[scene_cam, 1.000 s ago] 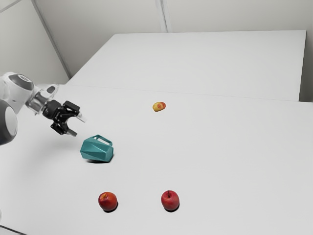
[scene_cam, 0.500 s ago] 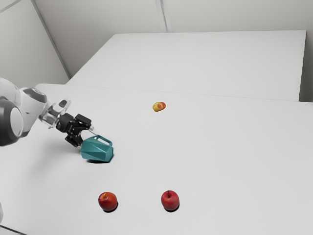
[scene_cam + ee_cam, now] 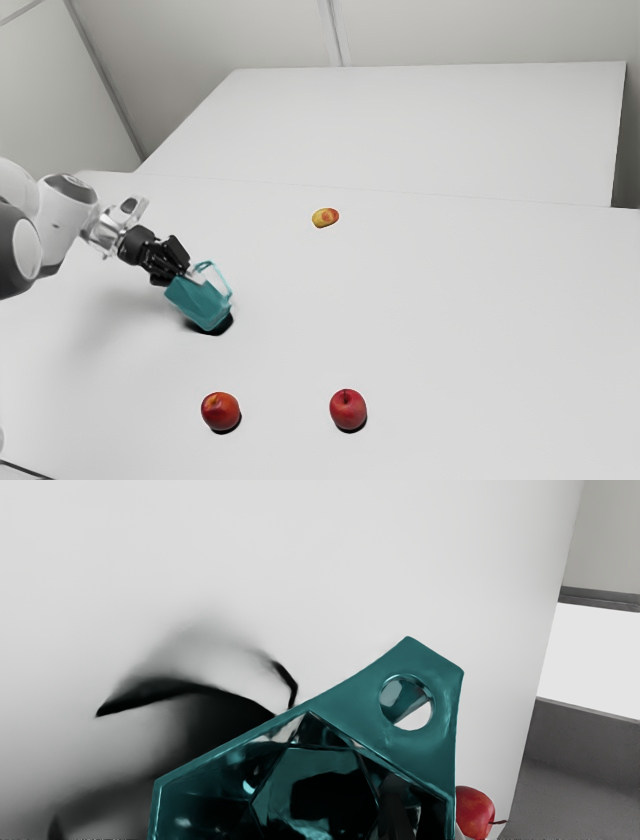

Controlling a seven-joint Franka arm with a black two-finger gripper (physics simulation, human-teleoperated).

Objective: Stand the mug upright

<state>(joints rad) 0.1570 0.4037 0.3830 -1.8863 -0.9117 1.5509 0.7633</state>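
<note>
Gripper [image 3: 191, 275] at the exterior view's left, angled downward, fingertips at the near end of the teal mug [image 3: 200, 303]. State: closed on the mug's wall at the mouth. In the wrist view one dark finger [image 3: 395, 805] stands inside the mug, seen through the open mouth; a pale sliver of the other lies outside the same wall.

Mug: directly at the fingertips, mouth facing the gripper, base pointing away from it and down toward the table [image 3: 450, 330]. Posture tilted, not upright. Handle [image 3: 227, 285] on the side toward the exterior view's right. A dark shadow [image 3: 223, 326] lies under the base end; whether the base touches the table cannot be told.

Other items, by position from the gripper:
- Orange-red fruit [image 3: 220, 411]: on the table, past the mug, toward the exterior view's lower edge, apart from both.
- Red apple [image 3: 348, 409]: well apart from the gripper, farther toward the exterior view's right than the orange-red fruit.
- Yellow-and-red fruit [image 3: 325, 217]: well apart, out to the exterior view's right of the gripper and somewhat higher in that view.

Wrist view also has a red fruit with a thin stem, seen just past the gripped wall; which of the two it is, cannot tell.
</note>
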